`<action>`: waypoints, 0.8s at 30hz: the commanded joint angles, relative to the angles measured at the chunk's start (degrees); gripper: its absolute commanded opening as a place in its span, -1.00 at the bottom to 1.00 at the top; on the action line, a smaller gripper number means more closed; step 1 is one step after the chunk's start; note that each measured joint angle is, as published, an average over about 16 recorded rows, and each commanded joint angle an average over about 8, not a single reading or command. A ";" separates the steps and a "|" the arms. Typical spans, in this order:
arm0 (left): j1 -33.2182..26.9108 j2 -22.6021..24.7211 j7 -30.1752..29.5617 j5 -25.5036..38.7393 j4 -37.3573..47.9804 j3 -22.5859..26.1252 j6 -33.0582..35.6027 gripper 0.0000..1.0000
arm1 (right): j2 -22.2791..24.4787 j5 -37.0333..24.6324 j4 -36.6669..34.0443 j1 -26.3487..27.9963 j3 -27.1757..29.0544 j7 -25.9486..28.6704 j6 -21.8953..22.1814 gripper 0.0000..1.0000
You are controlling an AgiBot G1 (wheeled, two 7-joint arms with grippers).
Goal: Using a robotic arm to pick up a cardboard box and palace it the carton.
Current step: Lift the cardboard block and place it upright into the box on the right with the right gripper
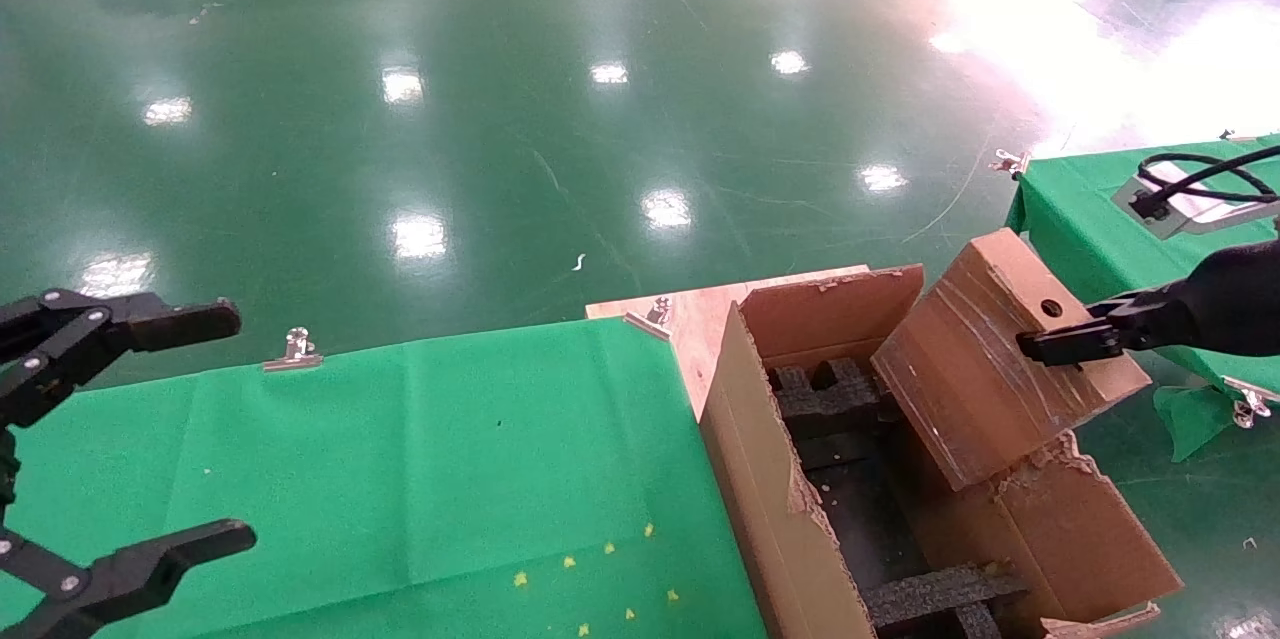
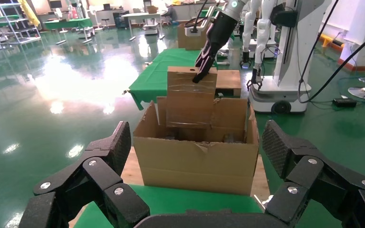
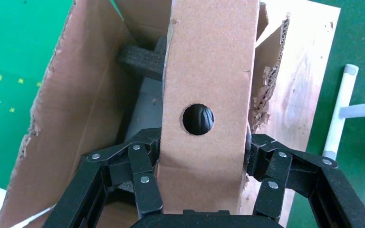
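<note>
green floor behind, the right gripper (image 1: 1062, 344) clamps the cardboard box (image 1: 1005, 359) tilted over the carton (image 1: 760, 489).

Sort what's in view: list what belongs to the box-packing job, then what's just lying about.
Part of the job:
- right pincer, shut on the cardboard box
- carton with black foam inserts, below the box

Just there:
- left pincer, open, idle over the green cloth
- metal clip on the cloth's edge
- wooden board

Bright overhead lamps glare off the glossy floor (image 1: 600, 119), perhaps overexposed far right.
</note>
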 commanded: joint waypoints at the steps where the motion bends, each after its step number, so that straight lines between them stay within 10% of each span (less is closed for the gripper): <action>1: 0.00 0.00 0.00 0.00 0.00 0.00 0.00 1.00 | -0.12 -0.11 -0.22 -0.19 -0.13 0.45 0.17 -1.00; 24: -0.01 0.00 0.01 -0.01 0.01 0.02 0.00 1.00 | -0.41 -0.35 0.42 -7.56 -2.62 10.79 6.34 -1.00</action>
